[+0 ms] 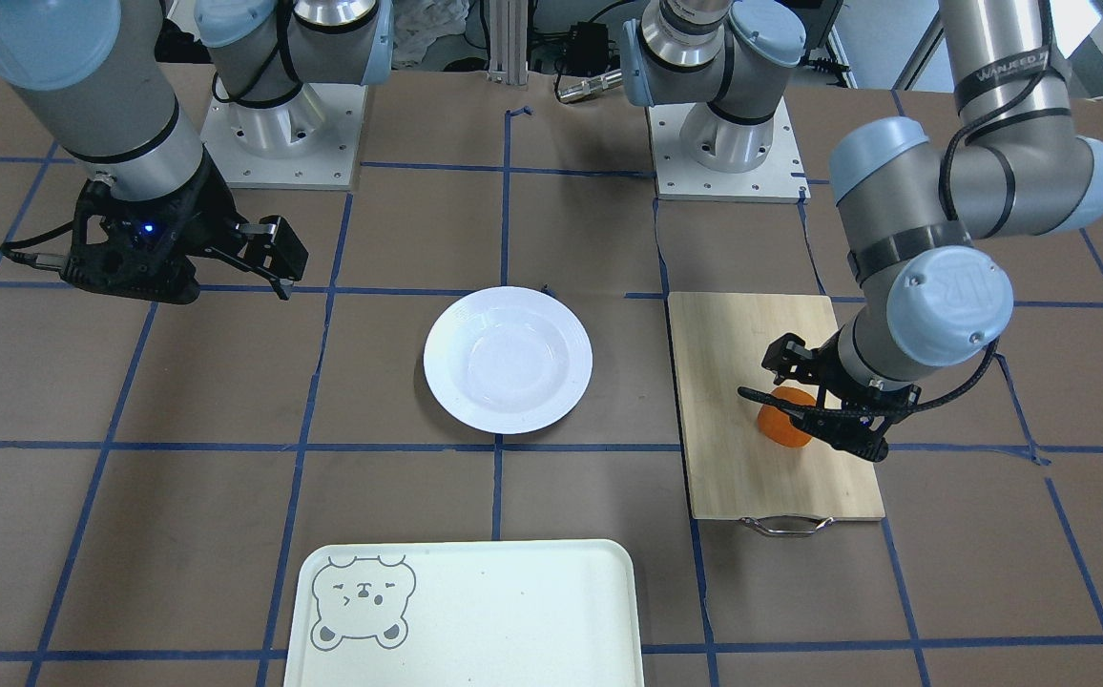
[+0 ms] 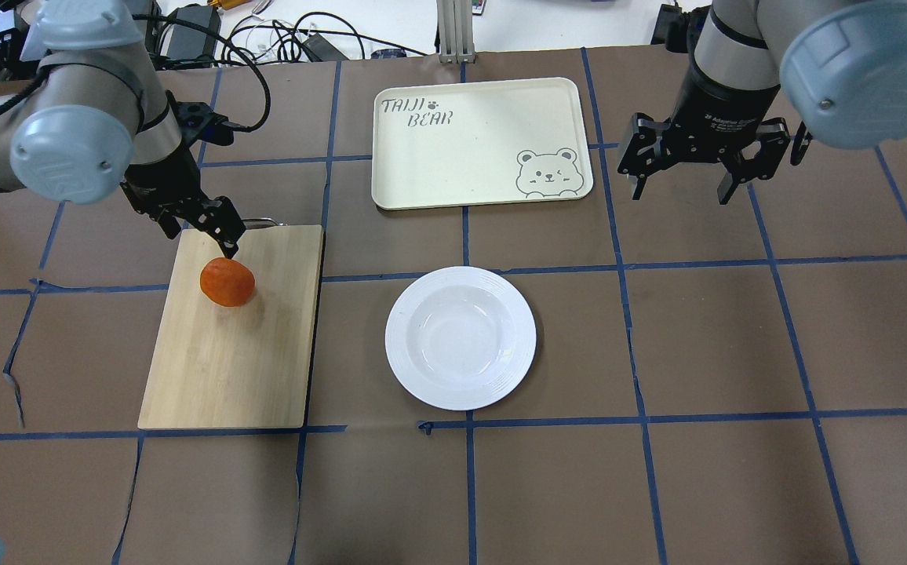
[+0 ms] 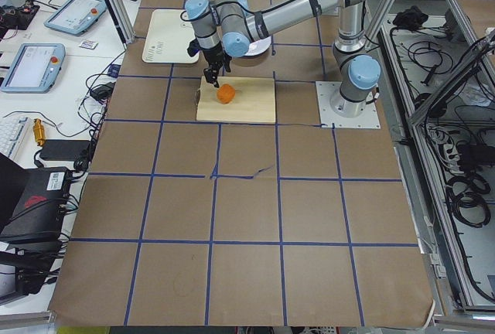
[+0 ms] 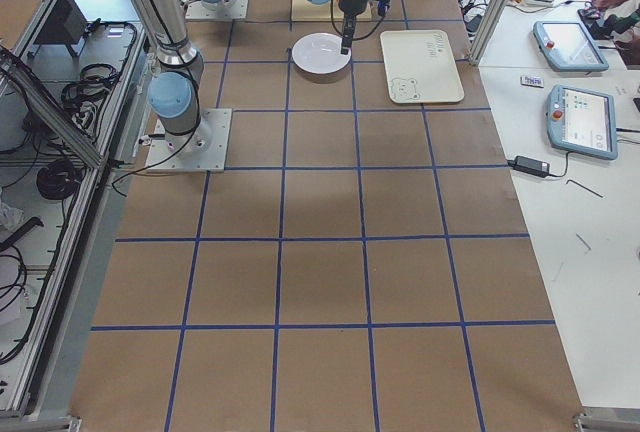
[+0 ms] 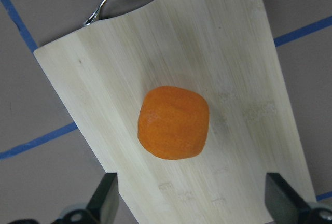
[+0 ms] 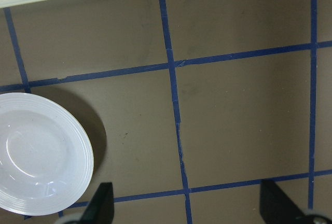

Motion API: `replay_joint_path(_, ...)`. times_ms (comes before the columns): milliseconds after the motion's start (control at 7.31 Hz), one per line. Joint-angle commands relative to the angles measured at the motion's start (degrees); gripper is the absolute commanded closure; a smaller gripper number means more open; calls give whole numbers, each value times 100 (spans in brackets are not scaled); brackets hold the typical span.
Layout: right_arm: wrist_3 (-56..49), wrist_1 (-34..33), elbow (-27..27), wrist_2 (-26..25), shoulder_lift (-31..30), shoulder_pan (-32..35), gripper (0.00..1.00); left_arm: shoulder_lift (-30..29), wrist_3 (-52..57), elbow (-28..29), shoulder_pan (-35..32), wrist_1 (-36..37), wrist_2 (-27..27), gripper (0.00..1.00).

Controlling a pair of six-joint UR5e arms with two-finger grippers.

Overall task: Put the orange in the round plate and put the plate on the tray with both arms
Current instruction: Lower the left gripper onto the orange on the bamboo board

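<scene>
The orange (image 2: 227, 282) lies on a bamboo cutting board (image 2: 234, 361) on the robot's left. My left gripper (image 2: 201, 235) hangs right over it, open. In the left wrist view its two fingertips (image 5: 106, 195) stand wide apart with the orange (image 5: 174, 123) centred ahead of them, untouched. The round plate (image 2: 461, 337) sits empty in the middle of the table. The tray (image 2: 469, 141), with its bear drawing, lies beyond the plate, empty. My right gripper (image 2: 681, 192) hovers open over bare table to the right of the tray, holding nothing.
The cutting board has a metal handle (image 1: 786, 525) on its far end. Brown paper with blue tape lines (image 2: 634, 337) covers the table. Cables and boxes (image 2: 281, 39) lie beyond the far edge. The arm bases (image 1: 284, 134) stand at the robot's side.
</scene>
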Motion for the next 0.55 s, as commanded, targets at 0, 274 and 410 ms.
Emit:
replay_joint_path(0, -2, -78, 18, 13, 52, -9, 0, -400, 384, 8, 3, 339, 231, 0)
replay_joint_path(274, -11, -279, 35, 21, 88, -26, 0, -567, 314, -36, -6, 395, -83, 0)
replay_joint_path(410, -11, -324, 35, 4, 140, -26, 0, -585, 270, -36, 3, 369, -251, 0)
